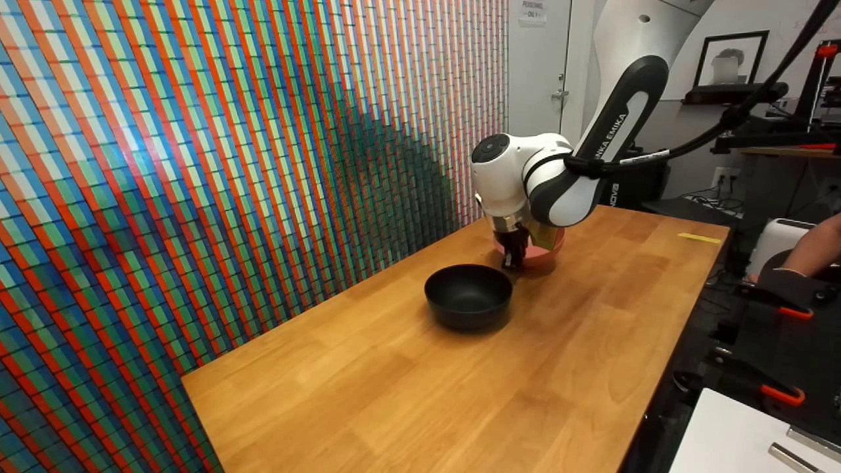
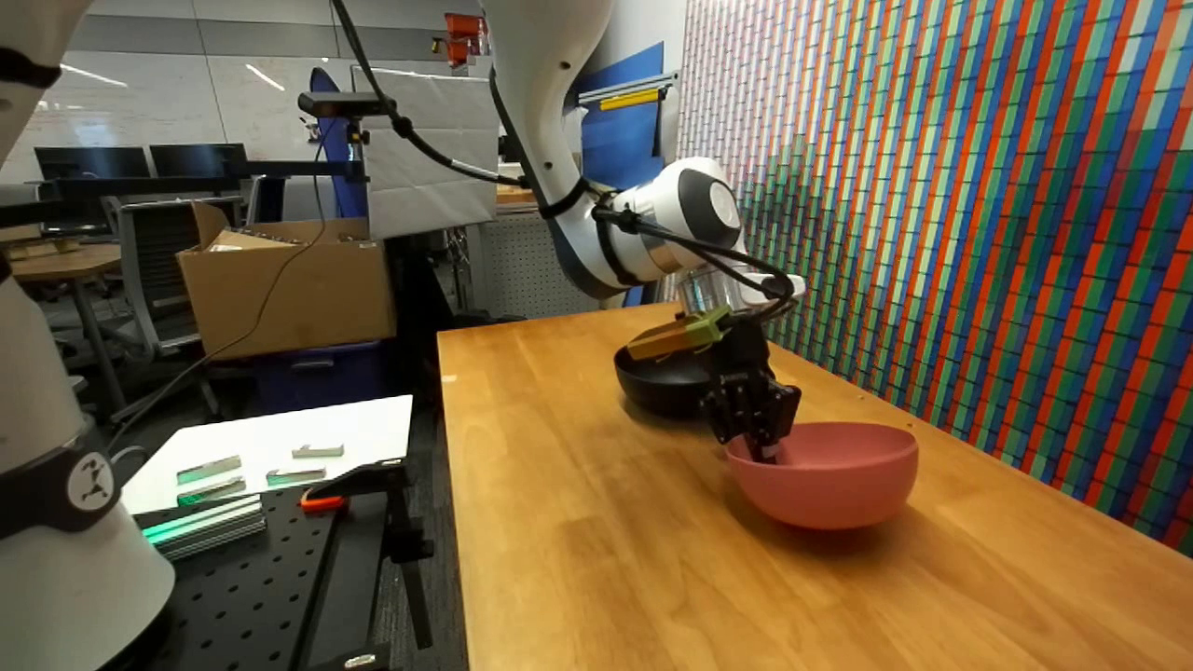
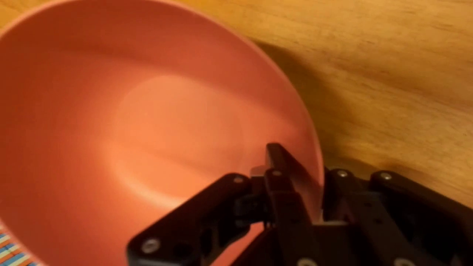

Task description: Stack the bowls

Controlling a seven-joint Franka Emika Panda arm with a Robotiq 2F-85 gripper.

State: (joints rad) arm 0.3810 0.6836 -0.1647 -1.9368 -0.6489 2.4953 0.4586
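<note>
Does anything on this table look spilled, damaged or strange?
Nothing stands out: no spill or damage shows. The black bowl stands upright; the pincer straddles the pink bowl at its rim, seemingly normal for stacking.

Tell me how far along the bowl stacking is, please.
Done: reaching the pink bowl; the hand straddles its rim. In progress: the grasp, one finger inside, one outside; I cannot tell whether it is firm. Left: the stacking, since the black bowl stands apart on the table. Next is probably placing the pink bowl inside the black one.
</note>
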